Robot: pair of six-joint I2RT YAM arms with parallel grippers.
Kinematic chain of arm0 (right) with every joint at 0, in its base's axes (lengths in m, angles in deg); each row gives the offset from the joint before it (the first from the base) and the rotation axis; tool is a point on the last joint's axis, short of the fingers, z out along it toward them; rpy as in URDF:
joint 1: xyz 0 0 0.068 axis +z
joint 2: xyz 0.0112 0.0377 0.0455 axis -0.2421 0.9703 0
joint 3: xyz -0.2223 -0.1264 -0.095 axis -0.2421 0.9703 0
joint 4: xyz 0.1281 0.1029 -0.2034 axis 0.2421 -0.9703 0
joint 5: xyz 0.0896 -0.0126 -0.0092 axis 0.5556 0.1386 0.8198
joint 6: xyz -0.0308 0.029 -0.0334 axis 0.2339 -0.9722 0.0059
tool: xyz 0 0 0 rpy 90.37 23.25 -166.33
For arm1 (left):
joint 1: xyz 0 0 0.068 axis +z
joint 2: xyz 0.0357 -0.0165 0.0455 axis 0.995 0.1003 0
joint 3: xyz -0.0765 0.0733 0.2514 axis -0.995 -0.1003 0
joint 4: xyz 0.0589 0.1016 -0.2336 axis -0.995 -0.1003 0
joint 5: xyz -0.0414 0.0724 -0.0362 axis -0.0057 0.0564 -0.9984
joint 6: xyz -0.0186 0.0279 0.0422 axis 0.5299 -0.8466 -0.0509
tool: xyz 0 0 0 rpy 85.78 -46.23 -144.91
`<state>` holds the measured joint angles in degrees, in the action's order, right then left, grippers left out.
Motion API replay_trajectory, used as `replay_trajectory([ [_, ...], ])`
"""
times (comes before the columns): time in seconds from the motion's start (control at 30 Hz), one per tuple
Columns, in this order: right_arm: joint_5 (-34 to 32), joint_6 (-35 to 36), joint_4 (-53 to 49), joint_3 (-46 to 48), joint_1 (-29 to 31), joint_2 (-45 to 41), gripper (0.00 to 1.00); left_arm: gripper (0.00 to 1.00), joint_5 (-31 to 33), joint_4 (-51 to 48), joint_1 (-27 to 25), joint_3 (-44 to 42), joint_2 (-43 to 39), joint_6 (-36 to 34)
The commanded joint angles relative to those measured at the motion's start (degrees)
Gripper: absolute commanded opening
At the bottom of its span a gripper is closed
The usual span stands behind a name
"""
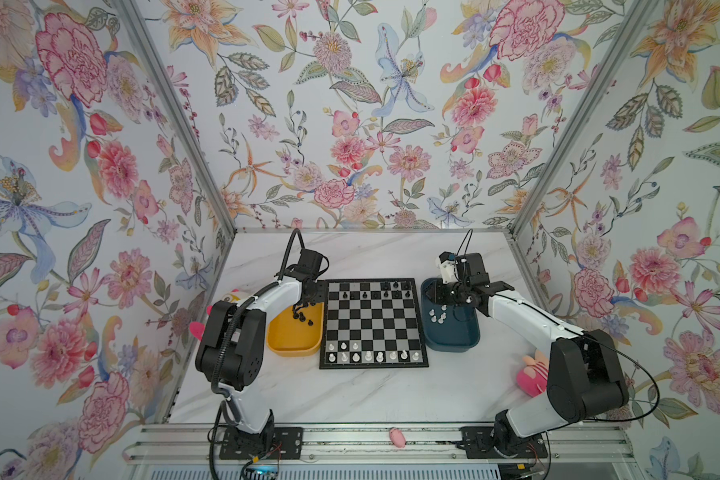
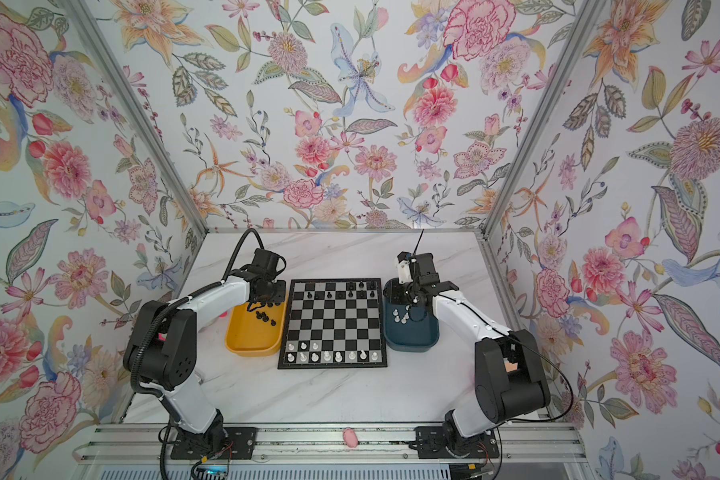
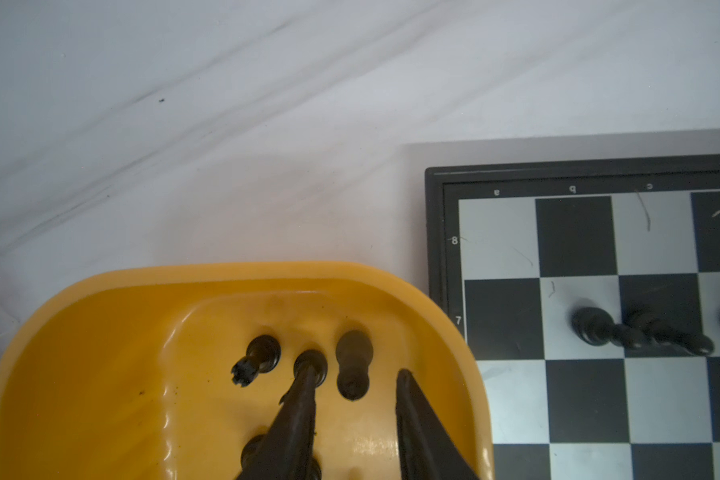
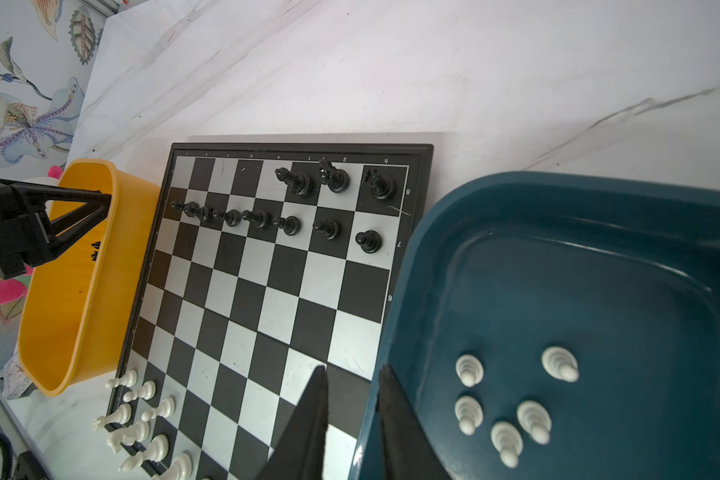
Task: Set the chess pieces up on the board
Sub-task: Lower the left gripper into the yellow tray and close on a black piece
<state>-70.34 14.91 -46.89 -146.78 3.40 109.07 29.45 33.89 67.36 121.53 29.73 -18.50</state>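
Nearest, white pieces (image 1: 368, 356) fill the closest row of the board (image 1: 374, 324); the second row is only part filled. Beyond, the right pincer (image 4: 352, 374) hangs by the board-side rim of the blue tray (image 1: 454, 348), narrowly parted and empty, judged placed to fetch the spare white pawns (image 4: 504, 440). Opposite, the left pincer (image 3: 356, 372) is spread inside the yellow tray (image 3: 100, 291), straddling a black piece (image 3: 353, 357), judged ready to pinch. Farthest, the black pieces (image 1: 396, 285) on the far rows are incomplete

yellow tray (image 1: 294, 348): I see it left on the marble tabletop (image 1: 371, 399)
dark blue tray (image 1: 454, 341): right, well apart
pink plush (image 1: 531, 376): table's right edge
small pink toy (image 1: 397, 437): on front rail (image 1: 350, 446)
walls: floral wallpaper (image 1: 350, 104)
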Motion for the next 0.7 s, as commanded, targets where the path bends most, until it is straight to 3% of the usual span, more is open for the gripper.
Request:
replay_trajectory([
  [0.0, -0.7, -0.7, -1.2, -1.5, 0.3, -0.1, 0.24, 0.34, -0.4, -0.4, 0.8, 1.5, 1.1, -0.9],
  [0.67, -0.5, -0.8, -0.9, -1.1, 0.3, 0.4, 0.24, 0.28, -2.1, -0.2, 1.1, 2.1, 3.5, -0.7],
])
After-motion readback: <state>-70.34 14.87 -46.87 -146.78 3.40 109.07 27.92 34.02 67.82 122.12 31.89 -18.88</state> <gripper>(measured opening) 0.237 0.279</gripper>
